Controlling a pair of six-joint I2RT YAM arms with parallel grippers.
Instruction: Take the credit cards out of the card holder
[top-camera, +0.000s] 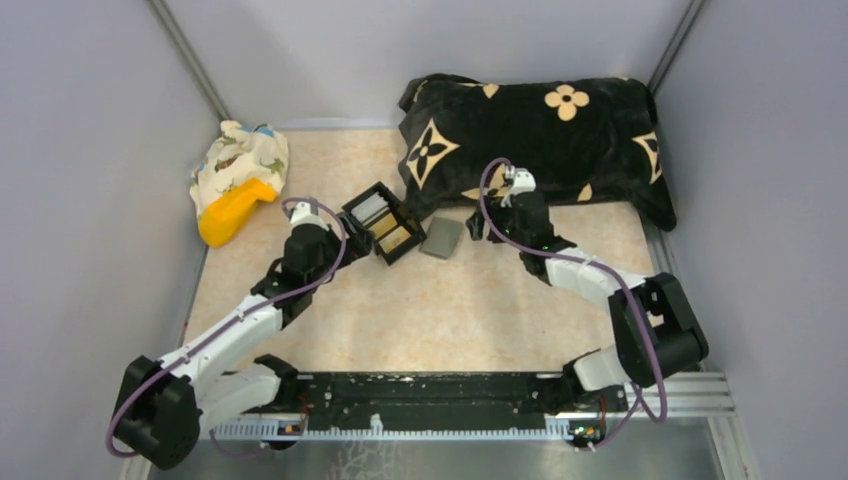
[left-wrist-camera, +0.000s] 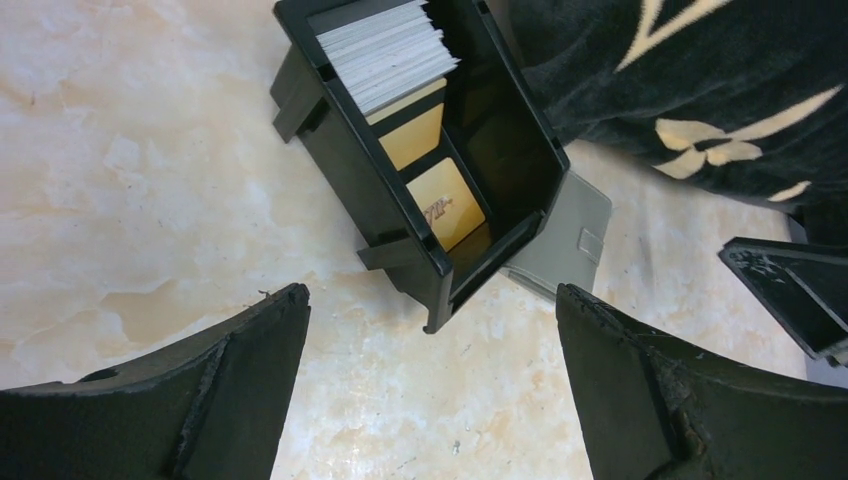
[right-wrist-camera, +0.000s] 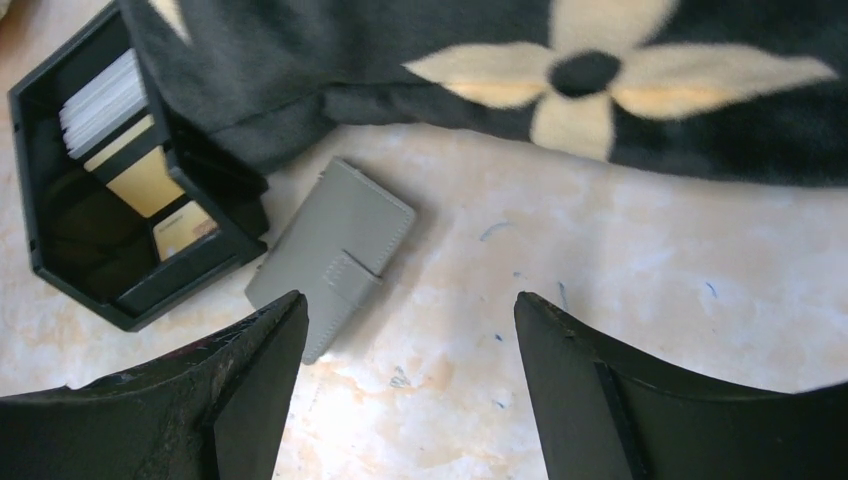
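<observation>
The grey card holder (top-camera: 442, 238) lies flat and closed on the table, right of a black box. In the right wrist view the card holder (right-wrist-camera: 330, 255) lies just beyond my left finger, its flap side up. In the left wrist view a large part of the card holder (left-wrist-camera: 565, 240) shows beside the box. My right gripper (right-wrist-camera: 408, 305) is open and empty, hovering just right of the holder. My left gripper (left-wrist-camera: 432, 300) is open and empty, just short of the box's near corner. No cards show outside the holder.
The black box (top-camera: 383, 222) holds white cards and gold cards in compartments. A black pillow with cream flowers (top-camera: 540, 130) lies at the back right. A patterned cloth with a yellow object (top-camera: 238, 180) lies at the back left. Grey walls close three sides.
</observation>
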